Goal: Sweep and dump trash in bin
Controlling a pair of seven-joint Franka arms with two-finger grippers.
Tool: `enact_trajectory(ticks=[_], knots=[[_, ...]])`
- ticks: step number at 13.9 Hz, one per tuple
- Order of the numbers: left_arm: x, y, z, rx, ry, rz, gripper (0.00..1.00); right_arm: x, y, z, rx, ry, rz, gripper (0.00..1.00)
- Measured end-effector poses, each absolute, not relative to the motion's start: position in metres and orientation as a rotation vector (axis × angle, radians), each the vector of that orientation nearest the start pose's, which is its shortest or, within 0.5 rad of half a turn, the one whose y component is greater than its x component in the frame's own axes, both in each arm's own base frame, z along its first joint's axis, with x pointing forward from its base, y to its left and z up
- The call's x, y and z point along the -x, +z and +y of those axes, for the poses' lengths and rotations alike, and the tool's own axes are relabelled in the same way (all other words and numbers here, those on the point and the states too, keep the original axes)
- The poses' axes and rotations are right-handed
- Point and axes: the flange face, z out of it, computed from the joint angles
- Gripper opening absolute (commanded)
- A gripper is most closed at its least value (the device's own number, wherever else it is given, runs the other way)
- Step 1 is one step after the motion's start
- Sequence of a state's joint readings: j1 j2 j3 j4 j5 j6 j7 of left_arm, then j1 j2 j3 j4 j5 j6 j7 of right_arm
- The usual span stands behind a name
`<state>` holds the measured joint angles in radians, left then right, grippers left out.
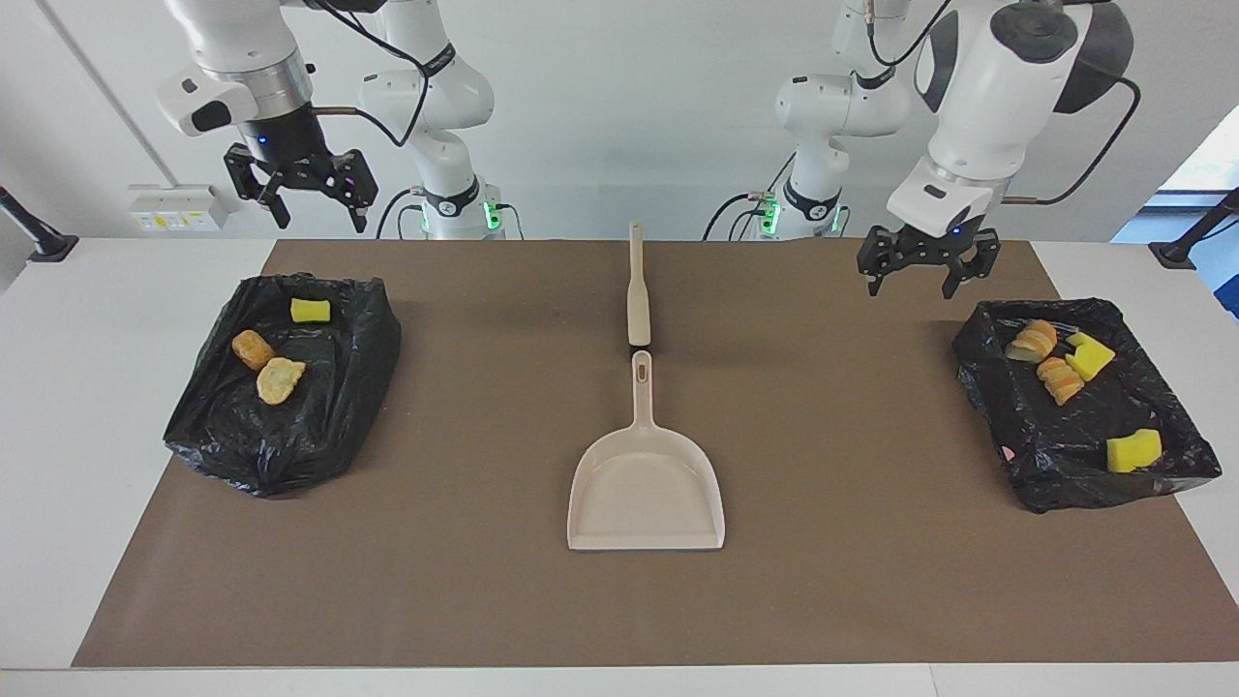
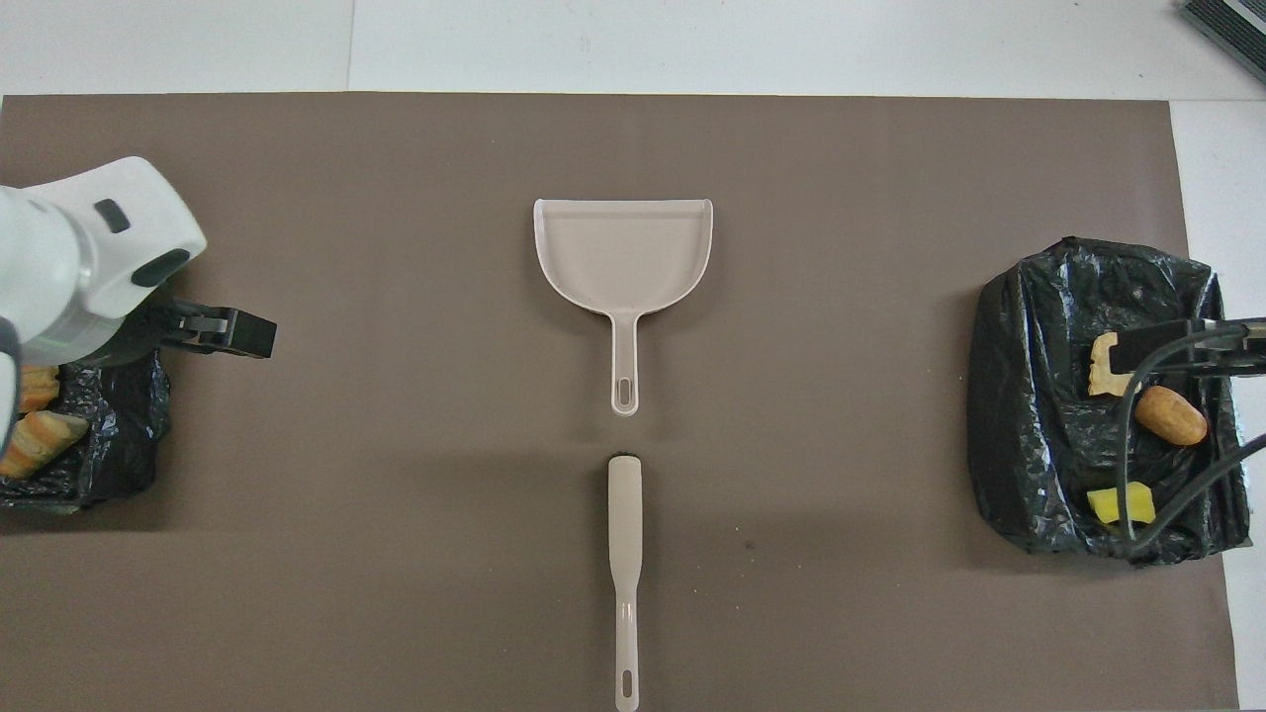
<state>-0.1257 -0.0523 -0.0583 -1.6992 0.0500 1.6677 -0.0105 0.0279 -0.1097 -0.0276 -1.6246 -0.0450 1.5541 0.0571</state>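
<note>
The left end effector (image 1: 922, 267) hangs with its fingers spread wide and nothing in them, over the mat at about ten o'clock of the black-lined bin (image 1: 1174, 424) at the left arm's end of the bench (image 1: 58, 387). The right end effector (image 1: 308, 189), likewise wide open and empty, hangs over the other lined bin (image 1: 329, 416).

The trash already lies in the bins: bread lumps (image 1: 1031, 341) and yellow sponge bits (image 1: 1133, 450) in one, a sponge bit (image 1: 310, 310) and two tan lumps (image 1: 279, 379) in the other. These pieces look light, soft and easily squashed.

At mid-mat the beige dustpan (image 1: 647, 494) lies empty, its handle at twelve o'clock, almost meeting the brush (image 1: 638, 290). Both look stiff, light plastic, best taken by their slim handles. Nothing blocks either handle.
</note>
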Motion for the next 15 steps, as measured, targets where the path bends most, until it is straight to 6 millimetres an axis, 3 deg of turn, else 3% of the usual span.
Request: enact_trajectory(ticks=[3, 7, 10, 15], knots=[[-0.526, 0.642, -0.056, 3.122, -0.035, 0.295, 1.0, -0.521, 0.653, -0.019, 3.173, -0.049, 0.13, 1.0], [-0.518, 0.683, -0.033, 3.121, -0.032, 0.344, 1.0, -0.521, 0.653, -0.024, 3.163, -0.047, 0.144, 1.0], [-0.524, 0.691, -0.028, 3.13, -0.025, 0.34, 1.0, -0.521, 0.653, -0.023, 3.162, -0.047, 0.144, 1.0], [-0.525, 0.693, -0.038, 3.132, -0.024, 0.369, 1.0, -0.521, 0.652, -0.029, 3.164, -0.045, 0.117, 1.0]])
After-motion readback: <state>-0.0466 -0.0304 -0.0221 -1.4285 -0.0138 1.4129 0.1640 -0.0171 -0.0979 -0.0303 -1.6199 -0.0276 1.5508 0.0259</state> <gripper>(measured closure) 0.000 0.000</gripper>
